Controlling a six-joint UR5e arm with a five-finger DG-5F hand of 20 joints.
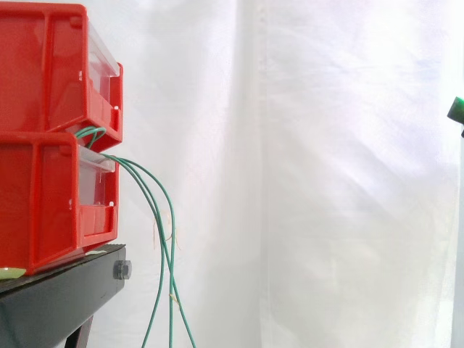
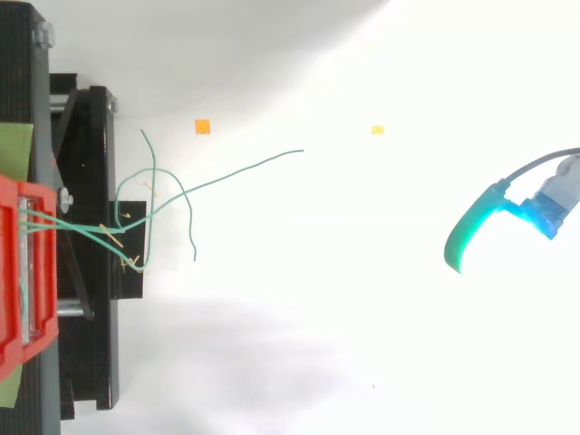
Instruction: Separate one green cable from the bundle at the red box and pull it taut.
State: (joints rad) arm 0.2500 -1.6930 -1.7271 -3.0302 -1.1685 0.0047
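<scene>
Two red bins (image 1: 51, 130) are stacked at the left on the black stand. A bundle of thin green cables (image 1: 161, 232) comes out of the gap between the bins and hangs down past the stand's edge. In the top view the cables (image 2: 172, 195) fan out to the right of the red box (image 2: 23, 272); the longest strand (image 2: 263, 163) reaches farthest right. My hand (image 2: 471, 231), glowing green and cyan, is far to the right of the cables and touches none of them. Its green tip (image 1: 457, 109) shows at the right edge in the side view.
The black stand (image 1: 58, 290) carries the bins; its frame (image 2: 91, 299) lies under the cable roots. A small orange marker (image 2: 202, 127) and a yellow one (image 2: 377, 130) lie on the white floor. A white curtain (image 1: 326, 181) hangs behind.
</scene>
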